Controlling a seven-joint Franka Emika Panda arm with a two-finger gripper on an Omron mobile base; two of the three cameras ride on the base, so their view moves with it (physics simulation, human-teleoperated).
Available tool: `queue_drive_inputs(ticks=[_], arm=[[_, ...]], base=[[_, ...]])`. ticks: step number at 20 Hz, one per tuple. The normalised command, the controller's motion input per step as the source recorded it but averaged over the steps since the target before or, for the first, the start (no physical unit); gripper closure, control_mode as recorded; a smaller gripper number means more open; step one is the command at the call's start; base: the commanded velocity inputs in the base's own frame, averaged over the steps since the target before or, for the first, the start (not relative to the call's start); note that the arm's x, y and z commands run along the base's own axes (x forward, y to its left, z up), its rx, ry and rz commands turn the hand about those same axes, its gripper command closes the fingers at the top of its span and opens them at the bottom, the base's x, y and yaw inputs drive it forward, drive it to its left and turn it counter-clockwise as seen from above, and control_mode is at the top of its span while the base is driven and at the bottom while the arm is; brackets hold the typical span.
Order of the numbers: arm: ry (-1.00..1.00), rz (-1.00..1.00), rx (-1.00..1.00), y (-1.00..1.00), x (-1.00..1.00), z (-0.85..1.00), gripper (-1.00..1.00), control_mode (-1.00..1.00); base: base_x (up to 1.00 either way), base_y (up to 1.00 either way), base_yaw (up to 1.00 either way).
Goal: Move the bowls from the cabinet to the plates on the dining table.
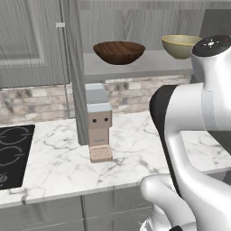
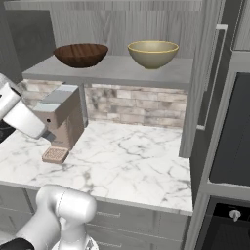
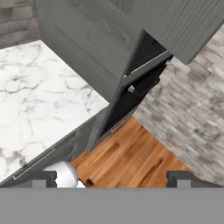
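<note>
The cabinet (image 1: 135, 67) stands open, with both bowls on its grey shelf (image 2: 112, 71). The wide dark brown wood-grain bowl (image 1: 119, 52) (image 2: 81, 54) sits on the left. The smaller pale yellow-olive bowl (image 1: 180, 45) (image 2: 153, 52) is to its right. My gripper (image 3: 111, 180) is open and empty, its fingertips (image 3: 39, 179) wide apart. It points down at the wooden floor (image 3: 131, 157) beside the counter's edge, far from the bowls. The plates and the dining table are out of view.
A pinkish coffee machine (image 1: 98, 122) (image 2: 61, 122) stands on the marble counter (image 1: 58, 162) below the shelf. A black hob (image 1: 11, 153) lies at the left. A dark oven (image 2: 234, 146) in a tall unit is at the right, and the open cabinet door (image 2: 215, 73) juts out.
</note>
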Motion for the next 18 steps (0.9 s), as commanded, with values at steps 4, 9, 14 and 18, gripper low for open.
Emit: queue_drive_inputs(ticks=[4, 9, 14, 18], arm=[[-0.1, 0.07, 0.1, 0.06, 0.0, 0.01, -1.0, -1.0], [-0.03, 0.11, 0.08, 0.01, 0.0, 0.13, -1.0, -1.0], [0.0, 0.15, 0.05, 0.0, 0.0, 0.16, -1.0, -1.0], [0.0, 0.15, 0.08, 0.01, 0.0, 0.06, -1.0, -1.0]], base=[[0.0, 0.0, 0.0], [0.0, 0.0, 0.0], [0.0, 0.0, 0.0], [0.0, 0.0, 0.0]])
